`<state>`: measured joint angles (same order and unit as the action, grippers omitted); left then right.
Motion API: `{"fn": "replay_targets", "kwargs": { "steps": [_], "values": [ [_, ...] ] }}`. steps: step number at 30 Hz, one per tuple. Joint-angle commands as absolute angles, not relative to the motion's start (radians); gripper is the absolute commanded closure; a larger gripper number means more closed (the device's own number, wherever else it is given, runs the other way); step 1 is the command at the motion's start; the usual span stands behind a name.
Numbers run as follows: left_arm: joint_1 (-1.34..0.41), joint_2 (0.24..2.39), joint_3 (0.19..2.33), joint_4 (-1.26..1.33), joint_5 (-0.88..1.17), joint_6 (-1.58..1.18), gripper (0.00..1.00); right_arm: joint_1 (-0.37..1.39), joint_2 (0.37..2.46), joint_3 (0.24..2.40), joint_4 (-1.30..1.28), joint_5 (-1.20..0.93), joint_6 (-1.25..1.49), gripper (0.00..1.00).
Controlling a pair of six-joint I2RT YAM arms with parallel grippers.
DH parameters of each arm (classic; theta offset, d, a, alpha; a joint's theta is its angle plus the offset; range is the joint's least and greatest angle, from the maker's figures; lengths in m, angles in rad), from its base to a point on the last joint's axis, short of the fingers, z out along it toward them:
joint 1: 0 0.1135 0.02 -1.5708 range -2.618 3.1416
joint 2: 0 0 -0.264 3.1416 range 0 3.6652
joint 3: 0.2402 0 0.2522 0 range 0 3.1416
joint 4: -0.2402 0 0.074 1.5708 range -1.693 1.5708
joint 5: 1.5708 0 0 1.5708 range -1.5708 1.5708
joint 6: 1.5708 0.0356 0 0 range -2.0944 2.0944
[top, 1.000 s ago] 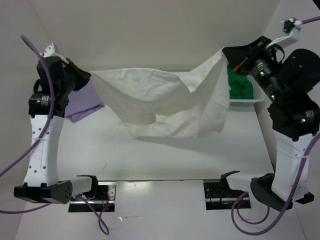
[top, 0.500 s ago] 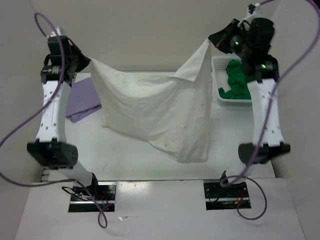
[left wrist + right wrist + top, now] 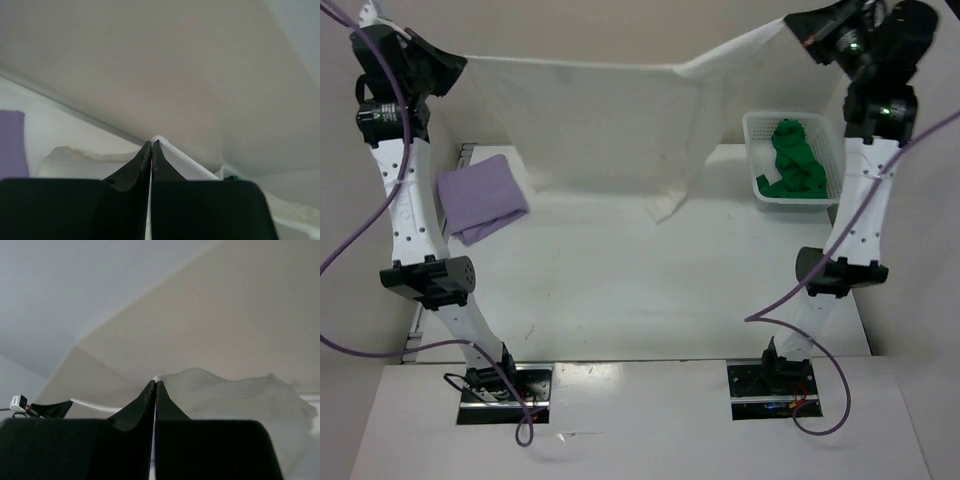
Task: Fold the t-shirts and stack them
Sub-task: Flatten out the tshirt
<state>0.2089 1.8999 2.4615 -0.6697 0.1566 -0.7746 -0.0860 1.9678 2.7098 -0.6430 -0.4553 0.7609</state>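
Seen from above, the left arm rises from its base at the near edge of the desk (image 3: pixel 620 290), bends at an elbow partway up, and stretches tall toward the far left corner. The left end effector (image 3: pixel 458 62) is raised high and clamped shut on one upper corner of the cream white t-shirt (image 3: pixel 590 120).

Below that arm, the lavender purple t-shirt (image 3: pixel 480 200) lies folded on the left side of the desk. It sits apart from the hanging cloth.

The cream shirt is stretched wide between the two arms like a curtain. Its top edge is nearly level and its lower edge hangs near the far part of the desk.

To the right, the bright green t-shirt (image 3: pixel 795 165) sits crumpled inside a white mesh basket (image 3: pixel 751 150) at the far right of the desk.

The right arm mirrors the left, with its elbow low and its wrist lifted to the far right corner. The right end effector (image 3: pixel 790 25) is pinched closed on the shirt's other upper corner.

The left wrist view adds a close look at its dark fingertips (image 3: pixel 145 152) pressed together, with a thin white cloth edge between them. A sliver of lavender shows at the left edge of that view.

The right wrist view shows its fingers likewise closed, with cream cloth billowing just beyond them.
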Motion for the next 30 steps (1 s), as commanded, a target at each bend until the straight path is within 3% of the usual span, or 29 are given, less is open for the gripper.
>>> {"fn": "replay_targets", "kwargs": {
  "steps": [1, 5, 9, 17, 24, 30],
  "values": [
    [0.232, 1.841, 2.502, -0.603, 0.195, -0.807, 1.0, -0.161, 1.799, 2.705, -0.477, -0.555, 0.825, 1.0],
    [0.232, 1.783, 2.406, -0.612, 0.184, -0.772, 1.0, -0.17, 1.686, 2.437, -0.523, -0.6, 0.729, 1.0],
    [0.232, 1.659, 2.197, -0.603, 0.112, -0.7, 1.0, -0.155, 1.423, 1.85, -0.479, -0.54, 0.632, 1.0],
    [0.221, 1.247, 1.365, -0.586, -0.064, -0.667, 1.0, -0.094, 1.135, 1.07, -0.512, -0.26, 0.566, 1.0],
    [0.221, 1.042, 0.988, -0.69, -0.112, -0.658, 1.0, -0.083, 0.956, 0.865, -0.687, -0.323, 0.606, 1.0],
    [0.221, 1.019, 1.04, -0.88, -0.026, -0.647, 1.0, -0.009, 0.878, 0.795, -0.911, -0.431, 0.617, 1.0]
  ]
}}
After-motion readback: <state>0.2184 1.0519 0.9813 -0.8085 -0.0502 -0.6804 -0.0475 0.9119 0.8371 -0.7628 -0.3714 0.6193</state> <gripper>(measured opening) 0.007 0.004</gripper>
